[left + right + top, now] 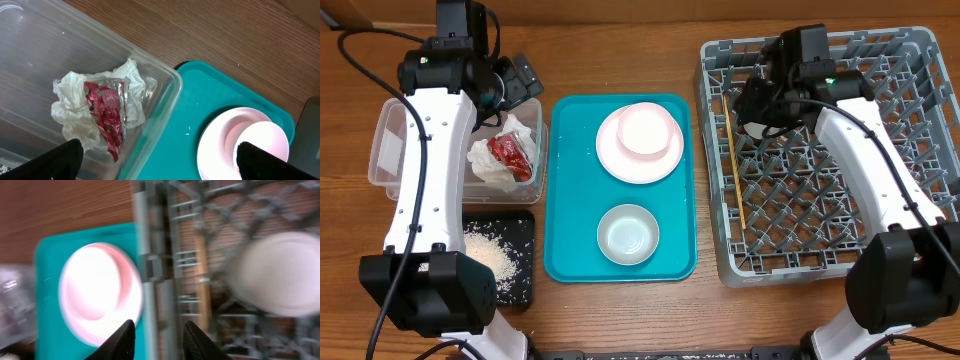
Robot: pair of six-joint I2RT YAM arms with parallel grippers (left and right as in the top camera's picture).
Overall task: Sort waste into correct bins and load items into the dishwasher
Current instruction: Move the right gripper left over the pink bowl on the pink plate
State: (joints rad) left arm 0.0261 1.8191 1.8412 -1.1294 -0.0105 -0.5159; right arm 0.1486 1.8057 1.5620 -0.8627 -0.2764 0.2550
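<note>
Two arms rise from the near edge of the counter (620,320) and reach toward its far side. The left arm (425,170) runs straight up the left side. The right arm (865,170) leans inward over the rack.

Near zone:
- One shallow black tray (520,285), near left, holding one heap of loose rice-like crumbs (488,255).
- One teal serving tray (570,200) at centre, with one small pale cup (628,236) upright at its near end.

Middle zone:
- One clear plastic tub (390,150), just beyond the black tray.
- Inside it lies one crumpled white napkin (70,100), with one red shiny wrapper (107,112) resting on top.
- One pale pink plate (615,160) at the teal tray's far end, carrying one white-pink bowl (650,132).

Right side:
- One grey dish rack (920,100).
- One thin wooden chopstick line (736,170) lies along its left columns. Whether this is a single stick or a pair together cannot be told.
- One pale round object (285,272) sits in the rack, too blurred to identify.

Far zone:
- The left claw (157,150) hangs above the tub's far right corner, spread to its widest and holding nothing.
- The right claw (159,330) hangs over the rack's far left corner. Its fingers (125,340) are parted a modest way, with the rack rail visible between them and nothing gripped.
</note>
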